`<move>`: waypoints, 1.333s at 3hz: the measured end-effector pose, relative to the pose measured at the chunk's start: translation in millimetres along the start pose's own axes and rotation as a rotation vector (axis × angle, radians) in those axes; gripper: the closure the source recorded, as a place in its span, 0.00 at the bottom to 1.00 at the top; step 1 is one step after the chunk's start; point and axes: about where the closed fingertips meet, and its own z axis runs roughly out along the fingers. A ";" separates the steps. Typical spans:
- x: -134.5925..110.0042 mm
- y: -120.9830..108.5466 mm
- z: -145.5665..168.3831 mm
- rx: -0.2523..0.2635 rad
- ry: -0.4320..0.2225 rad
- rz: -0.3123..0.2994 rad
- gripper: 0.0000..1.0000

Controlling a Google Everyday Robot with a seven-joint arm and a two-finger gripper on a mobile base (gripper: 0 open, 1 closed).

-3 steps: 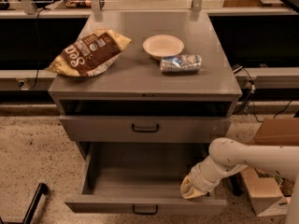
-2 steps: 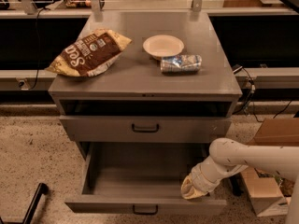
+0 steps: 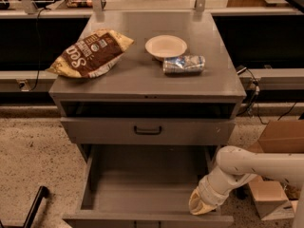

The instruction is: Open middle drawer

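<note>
Standing pulled well out of the grey metal cabinet [image 3: 142,80], beneath the cabinet's taller-fronted grey drawer [image 3: 190,132], the wide, shallow grey metal middle drawer [image 3: 147,175] is recorded as open; the cream-covered gripper [image 3: 203,204] is found at the cabinet's lower right, by the open drawer's front corner; its grasp cannot be told; a brown chip bag [image 3: 90,53], white bowl [image 3: 166,45] and silver-blue drink can [image 3: 184,64] are noted on the cabinet top.

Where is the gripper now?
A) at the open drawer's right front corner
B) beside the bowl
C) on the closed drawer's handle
A: the gripper sits low at the right front corner of the pulled-out middle drawer, well away from the bowl and the handle above.
</note>
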 end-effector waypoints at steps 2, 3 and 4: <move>-15.1 16.8 -7.4 0.017 -0.045 0.009 1.00; -17.0 3.4 -20.5 0.090 -0.023 0.042 1.00; -21.5 -2.2 -43.6 0.185 0.004 0.067 1.00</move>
